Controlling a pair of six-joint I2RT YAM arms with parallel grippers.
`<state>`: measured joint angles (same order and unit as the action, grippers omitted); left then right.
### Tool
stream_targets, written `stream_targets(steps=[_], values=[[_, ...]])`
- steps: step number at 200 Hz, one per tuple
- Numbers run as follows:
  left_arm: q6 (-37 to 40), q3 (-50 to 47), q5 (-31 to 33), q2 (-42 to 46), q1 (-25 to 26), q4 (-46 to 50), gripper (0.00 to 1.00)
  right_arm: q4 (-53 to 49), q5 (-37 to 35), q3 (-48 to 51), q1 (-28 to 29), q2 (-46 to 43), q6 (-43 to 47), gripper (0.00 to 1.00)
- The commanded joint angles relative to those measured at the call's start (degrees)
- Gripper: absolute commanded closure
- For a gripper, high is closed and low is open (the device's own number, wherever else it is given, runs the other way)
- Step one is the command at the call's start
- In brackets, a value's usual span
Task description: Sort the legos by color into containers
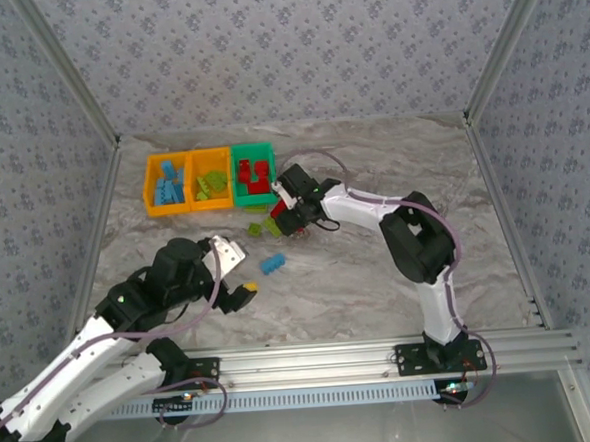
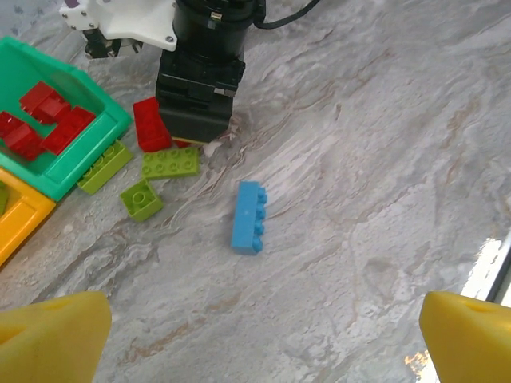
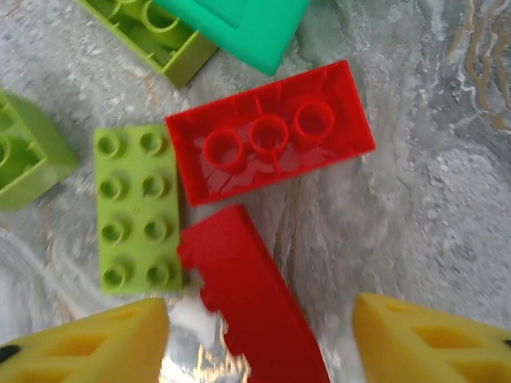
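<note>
Three joined bins stand at the back left: two orange holding blue and lime bricks, and a green bin holding red ones. My right gripper is open and low over the table beside the green bin's corner. A red brick lies loose between its fingers, nearer the left one. An upturned red brick and a lime brick lie just beyond. My left gripper hangs open above bare table, short of a blue brick.
More lime bricks lie beside the green bin. The right arm's black wrist stands over the red brick. Metal rails and patterned walls bound the marble table.
</note>
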<state>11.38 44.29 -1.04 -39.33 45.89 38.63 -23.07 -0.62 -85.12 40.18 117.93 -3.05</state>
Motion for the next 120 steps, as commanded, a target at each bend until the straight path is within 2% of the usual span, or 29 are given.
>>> stream_targets(steps=[1, 26, 43, 56, 95, 120], values=[[0.8, 0.1, 3.4, 0.1, 0.3, -0.6, 0.01, -1.7, -0.4, -2.2, -0.3, 2.0, 1.6, 0.45], [0.7, -0.8, 4.1, 1.2, 0.3, -0.6, 0.01, -1.8, 0.2, -0.7, -0.3, 1.3, 1.4, 0.55], [0.3, -0.8, 5.0, 1.5, 0.3, -0.6, 0.01, -2.3, -1.2, 1.1, 0.0, -0.6, 1.4, 0.69], [0.2, -0.4, 5.4, 1.8, 0.1, -0.7, 0.01, -2.5, -2.3, 2.8, 0.4, -3.6, 1.2, 0.75], [0.7, -1.3, 3.2, 4.8, -0.7, -2.6, 0.01, 0.6, -1.4, 7.1, 2.2, -16.9, -1.6, 0.77], [0.3, -1.9, 2.8, 7.0, -1.2, -4.0, 0.01, 7.5, 0.7, 6.9, 2.6, -19.6, -4.4, 0.76]])
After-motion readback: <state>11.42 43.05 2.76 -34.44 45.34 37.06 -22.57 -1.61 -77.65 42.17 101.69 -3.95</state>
